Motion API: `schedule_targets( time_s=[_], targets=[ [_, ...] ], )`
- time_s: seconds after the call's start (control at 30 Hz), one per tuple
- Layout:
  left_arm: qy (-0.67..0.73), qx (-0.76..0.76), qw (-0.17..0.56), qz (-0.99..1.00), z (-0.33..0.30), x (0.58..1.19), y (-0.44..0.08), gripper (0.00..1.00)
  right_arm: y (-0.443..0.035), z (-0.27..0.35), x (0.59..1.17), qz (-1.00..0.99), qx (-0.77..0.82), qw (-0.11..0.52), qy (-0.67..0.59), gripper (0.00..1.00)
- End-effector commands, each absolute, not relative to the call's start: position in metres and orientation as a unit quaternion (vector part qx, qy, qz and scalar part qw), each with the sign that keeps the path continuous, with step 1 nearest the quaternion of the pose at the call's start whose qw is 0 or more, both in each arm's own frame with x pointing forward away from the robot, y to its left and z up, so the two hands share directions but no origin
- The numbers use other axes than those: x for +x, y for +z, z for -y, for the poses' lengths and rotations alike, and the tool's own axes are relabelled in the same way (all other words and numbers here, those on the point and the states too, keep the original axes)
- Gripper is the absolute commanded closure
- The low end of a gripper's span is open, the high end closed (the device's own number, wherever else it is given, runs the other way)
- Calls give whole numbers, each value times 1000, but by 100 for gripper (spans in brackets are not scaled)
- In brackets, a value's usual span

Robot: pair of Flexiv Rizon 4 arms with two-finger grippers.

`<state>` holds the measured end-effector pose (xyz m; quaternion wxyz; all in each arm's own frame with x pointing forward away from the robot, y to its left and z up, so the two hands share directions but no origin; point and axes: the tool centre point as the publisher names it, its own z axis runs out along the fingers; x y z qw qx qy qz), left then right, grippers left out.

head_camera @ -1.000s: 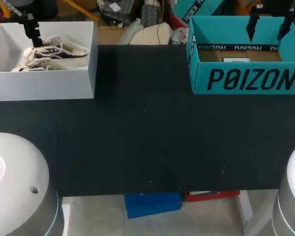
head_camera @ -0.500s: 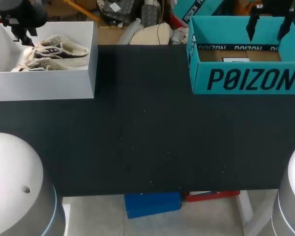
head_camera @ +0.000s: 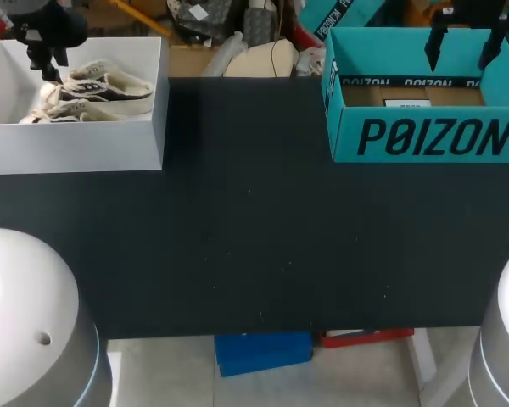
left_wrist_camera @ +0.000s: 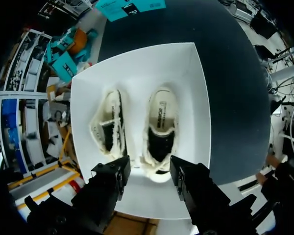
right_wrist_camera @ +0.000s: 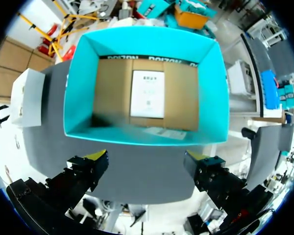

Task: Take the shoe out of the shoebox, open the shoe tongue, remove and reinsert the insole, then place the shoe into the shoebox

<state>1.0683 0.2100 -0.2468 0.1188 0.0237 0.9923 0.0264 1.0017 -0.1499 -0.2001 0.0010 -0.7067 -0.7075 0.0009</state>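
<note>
Two cream low shoes with dark panels lie side by side in the white box point(head_camera: 76, 148) at the table's far left; one shoe point(head_camera: 110, 89) lies behind the other shoe point(head_camera: 64, 112). My left gripper point(head_camera: 47, 61) hangs above the box's left part. In the left wrist view its fingers stand apart, well above the box point(left_wrist_camera: 196, 98); the toe of one shoe point(left_wrist_camera: 161, 122) shows below the gap, untouched, and the second shoe point(left_wrist_camera: 108, 127) lies beside it. My right gripper point(head_camera: 464, 42) is open above the teal shoebox point(head_camera: 428, 136), nothing between its fingers point(right_wrist_camera: 90, 166).
The teal shoebox point(right_wrist_camera: 78, 88) at the far right has a brown cardboard floor with a white paper label point(right_wrist_camera: 147, 93) lying on it. The dark tabletop point(head_camera: 254, 237) stretches between the two boxes and toward the front edge.
My left gripper has shifted a little to the left over the white box and its wrist now shows more from above. The right arm, the shoes and both boxes have not moved.
</note>
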Motion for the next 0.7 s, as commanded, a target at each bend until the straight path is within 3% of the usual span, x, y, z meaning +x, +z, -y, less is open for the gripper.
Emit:
schedule_targets(
  time_s=[0.03,0.7],
  targets=[
    [32,17,99,-994,-211,1074,-260,47,-200,150,1001,707,-707,1,1,0],
    [25,13,70,-997,-205,1113,-336,51,-200,150,1001,707,-707,1,1,0]
  ],
)
